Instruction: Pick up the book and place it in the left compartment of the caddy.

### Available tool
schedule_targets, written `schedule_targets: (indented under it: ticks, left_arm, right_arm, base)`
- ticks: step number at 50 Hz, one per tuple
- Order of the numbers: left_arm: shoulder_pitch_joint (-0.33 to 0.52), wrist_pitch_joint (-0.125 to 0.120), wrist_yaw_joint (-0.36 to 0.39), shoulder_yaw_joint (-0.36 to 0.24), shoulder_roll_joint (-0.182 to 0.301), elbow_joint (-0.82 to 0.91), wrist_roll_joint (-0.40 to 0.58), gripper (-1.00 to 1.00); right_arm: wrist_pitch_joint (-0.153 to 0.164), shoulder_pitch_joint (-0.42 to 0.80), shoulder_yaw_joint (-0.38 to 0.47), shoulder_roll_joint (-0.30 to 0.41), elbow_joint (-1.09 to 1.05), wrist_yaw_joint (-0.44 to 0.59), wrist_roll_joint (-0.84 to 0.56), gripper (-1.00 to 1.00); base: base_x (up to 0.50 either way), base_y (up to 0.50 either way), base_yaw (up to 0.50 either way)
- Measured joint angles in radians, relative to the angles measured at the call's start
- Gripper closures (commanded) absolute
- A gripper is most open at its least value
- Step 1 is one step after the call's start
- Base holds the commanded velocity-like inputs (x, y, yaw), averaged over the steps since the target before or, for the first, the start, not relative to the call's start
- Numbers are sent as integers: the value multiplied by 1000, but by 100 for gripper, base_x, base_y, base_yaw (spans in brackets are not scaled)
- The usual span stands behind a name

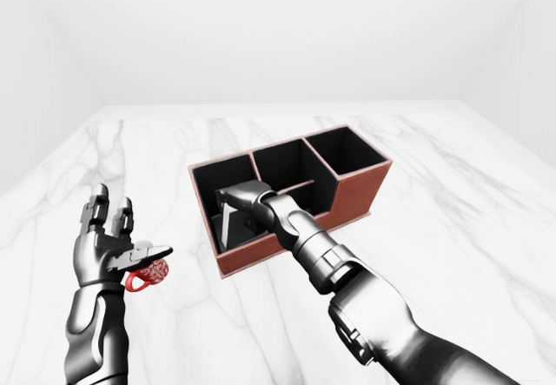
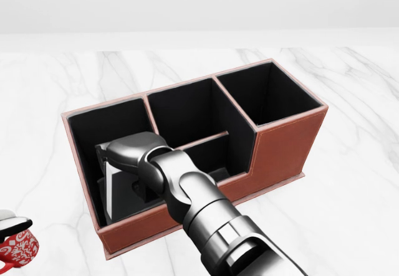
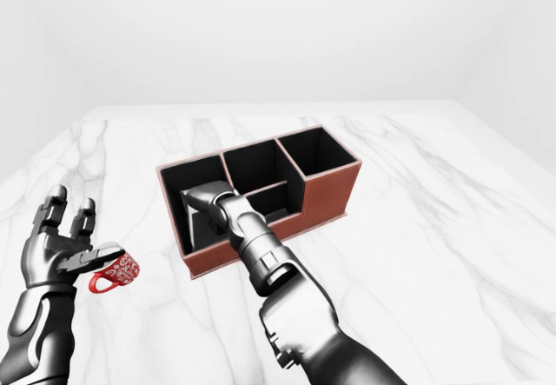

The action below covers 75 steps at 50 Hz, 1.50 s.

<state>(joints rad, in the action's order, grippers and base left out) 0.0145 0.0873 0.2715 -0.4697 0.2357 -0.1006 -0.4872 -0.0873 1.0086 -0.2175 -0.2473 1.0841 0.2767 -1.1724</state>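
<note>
The red-brown caddy [image 2: 288,146] with black compartments lies at an angle across the marble table. My right hand [image 2: 136,177] reaches down into its left compartment [image 2: 93,126], fingers closed round the book [image 2: 113,192]. The book stands nearly upright inside, its white page edge showing beside the hand. Most of the cover is hidden by my wrist. My left hand [image 1: 109,239] is held open, fingers spread, far to the left of the caddy and holding nothing.
A red patterned mug [image 1: 149,273] stands on the table just below my left hand, and shows at the lower left corner of the head view as the mug [image 2: 16,246]. The caddy's middle [image 2: 187,111] and right [image 2: 268,92] compartments hold nothing.
</note>
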Motion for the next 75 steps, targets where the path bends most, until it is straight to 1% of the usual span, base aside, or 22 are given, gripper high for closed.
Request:
schedule_targets:
  ticks: [9, 10, 11, 12, 16, 24, 30, 38, 45, 49, 54, 60, 75]
  left_arm:
    - [-1, 0, 2, 1, -1, -7, -3, -100]
    - [-1, 0, 3, 1, -1, -8, -3, -100]
    - [-1, 0, 3, 1, -1, -8, -3, -100]
    - [-1, 0, 3, 1, -1, -9, -4, -100]
    - [-1, 0, 3, 2, -1, -10, -4, -100]
    - [0, 0, 3, 6, -2, -13, -5, -100]
    - [2, 0, 3, 8, -2, -14, -5, -100]
    - [5, 0, 2, 15, -3, -12, -4, -100]
    - [11, 0, 1, 21, -4, -14, 0, -100]
    - [16, 0, -1, 27, -4, -19, 3, -100]
    - [21, 0, -4, 34, -4, -23, 7, -100]
    - [23, 0, -8, 41, -5, -16, 12, -100]
    - [29, -1, -24, 54, -11, 14, 31, -100]
  right_arm:
    - [0, -6, -3, -5, 7, -4, -7, 100]
    - [0, -7, -3, -5, 5, -2, -7, 53]
    - [0, -7, -3, -5, 2, 0, -8, -11]
    - [0, -7, -2, -6, -2, 0, -7, -100]
    - [7, -10, 4, -9, -38, 15, 1, -100]
    - [34, -30, 8, -13, -146, 66, 6, -100]
    - [69, -65, 2, -18, -293, 148, -6, -100]
    - [119, -140, -13, -29, -529, 287, -41, -100]
    - [155, -218, -33, -40, -734, 411, -82, -100]
    - [172, -263, -47, -51, -851, 421, -110, -100]
    - [175, -300, -57, -64, -978, 421, -141, -100]
    - [175, -313, -54, -70, -1082, 421, -161, -100]
    - [175, -311, -26, -43, -1263, 421, -162, -100]
  base:
    - [0, 0, 0]
    - [0, 0, 0]
    - [0, 0, 0]
    - [0, 0, 0]
    - [0, 0, 0]
    - [0, 0, 0]
    - [0, 0, 0]
    - [0, 0, 0]
    - [0, 0, 0]
    - [0, 0, 0]
    - [0, 0, 0]
    - [0, 0, 0]
    - [0, 0, 0]
